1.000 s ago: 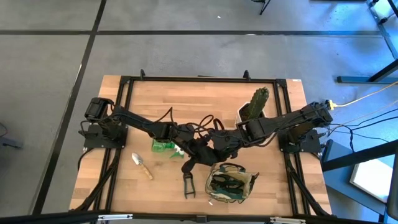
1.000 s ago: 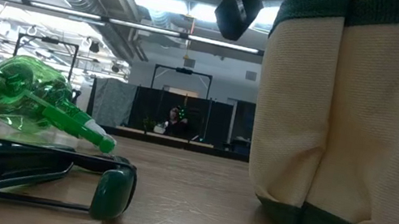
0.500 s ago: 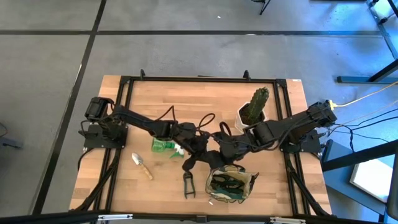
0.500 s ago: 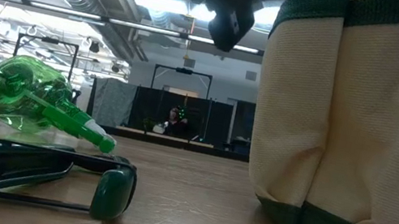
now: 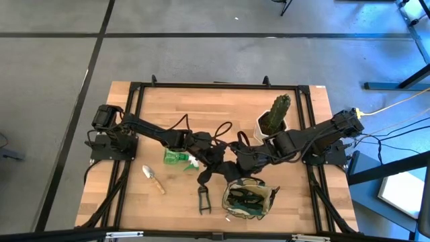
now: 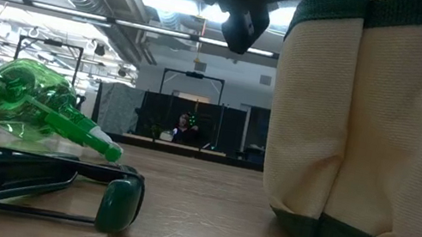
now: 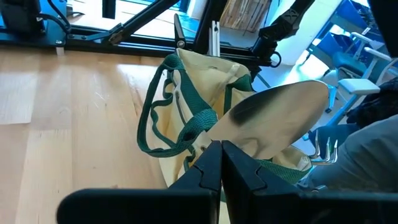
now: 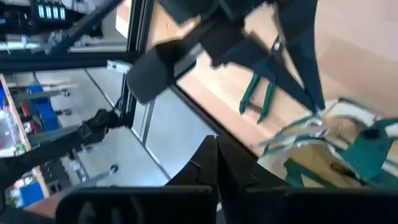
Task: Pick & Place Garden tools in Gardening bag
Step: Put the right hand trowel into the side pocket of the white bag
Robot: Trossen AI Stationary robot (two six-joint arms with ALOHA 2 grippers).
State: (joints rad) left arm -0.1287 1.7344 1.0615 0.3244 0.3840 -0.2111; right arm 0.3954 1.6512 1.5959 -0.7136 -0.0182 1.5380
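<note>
The left hand (image 7: 221, 163), fingers clenched and empty, hangs just above the gardening bag (image 5: 250, 199) with a silver trowel in it. The right hand (image 8: 216, 160), clenched and apparently empty, hovers beside it over the bag's rim. Left of the bag, shears (image 5: 203, 199), a second trowel (image 5: 153, 178) and the green spray bottle (image 5: 178, 157) lie on the surface (image 5: 168, 114).
</note>
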